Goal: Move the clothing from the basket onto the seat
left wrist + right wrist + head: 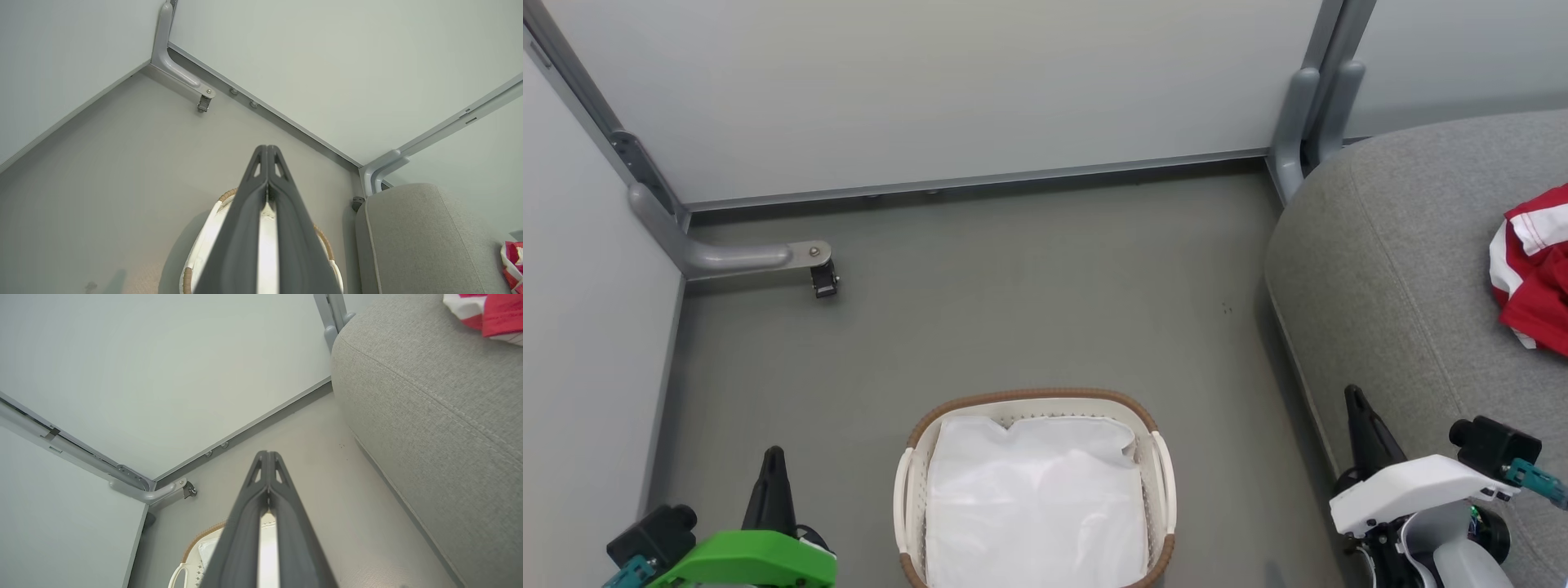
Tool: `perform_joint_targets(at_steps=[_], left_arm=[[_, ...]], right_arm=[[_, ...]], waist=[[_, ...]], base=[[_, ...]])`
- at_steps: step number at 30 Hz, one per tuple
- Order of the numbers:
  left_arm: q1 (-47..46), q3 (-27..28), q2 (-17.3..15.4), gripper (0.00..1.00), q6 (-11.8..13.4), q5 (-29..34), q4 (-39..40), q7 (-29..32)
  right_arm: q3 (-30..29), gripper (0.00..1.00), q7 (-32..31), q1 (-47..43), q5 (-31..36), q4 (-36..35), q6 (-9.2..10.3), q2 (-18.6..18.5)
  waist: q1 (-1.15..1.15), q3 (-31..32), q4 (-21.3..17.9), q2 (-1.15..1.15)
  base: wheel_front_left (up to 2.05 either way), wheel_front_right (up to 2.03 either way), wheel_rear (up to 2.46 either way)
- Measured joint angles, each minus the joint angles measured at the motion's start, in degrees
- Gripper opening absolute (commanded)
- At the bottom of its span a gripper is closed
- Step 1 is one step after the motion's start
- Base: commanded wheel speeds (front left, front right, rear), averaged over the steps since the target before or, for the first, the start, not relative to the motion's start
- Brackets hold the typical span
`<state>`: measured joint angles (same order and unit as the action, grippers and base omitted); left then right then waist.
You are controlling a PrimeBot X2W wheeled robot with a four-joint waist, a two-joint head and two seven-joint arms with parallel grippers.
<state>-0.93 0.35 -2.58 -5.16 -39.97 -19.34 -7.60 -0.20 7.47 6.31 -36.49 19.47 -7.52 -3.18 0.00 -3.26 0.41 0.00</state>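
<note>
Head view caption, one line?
Red clothing lies on the seat; the basket holds a white liner; left hand and right hand shut.

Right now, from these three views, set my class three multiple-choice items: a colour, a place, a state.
1. What colour is the rim of the basket? A brown; B blue; C black.
2. Where does the clothing lie? A in the basket; B on the seat; C half in, half out of the basket.
3. How do the left claw and right claw stand? A wide open; B shut on clothing; C shut, empty.
1 A, its woven-look rim is brown. 2 B, the red cloth rests on the grey seat. 3 C, each claw's fingers meet with nothing between.
</note>
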Motion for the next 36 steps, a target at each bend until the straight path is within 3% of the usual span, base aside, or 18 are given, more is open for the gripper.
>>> perform_joint_targets(at_steps=[36], left_arm=[[-2.2, 3.03, -0.01, 0.0, -1.02, -24.64, 2.41, 6.6]], right_arm=[[-3.0, 0.0, -6.65, 0.01, -26.28, -2.49, 0.0, 0.18]], waist=[[0.0, 1.14, -0.15, 0.0]], base=[[0.0, 0.0, 0.0]])
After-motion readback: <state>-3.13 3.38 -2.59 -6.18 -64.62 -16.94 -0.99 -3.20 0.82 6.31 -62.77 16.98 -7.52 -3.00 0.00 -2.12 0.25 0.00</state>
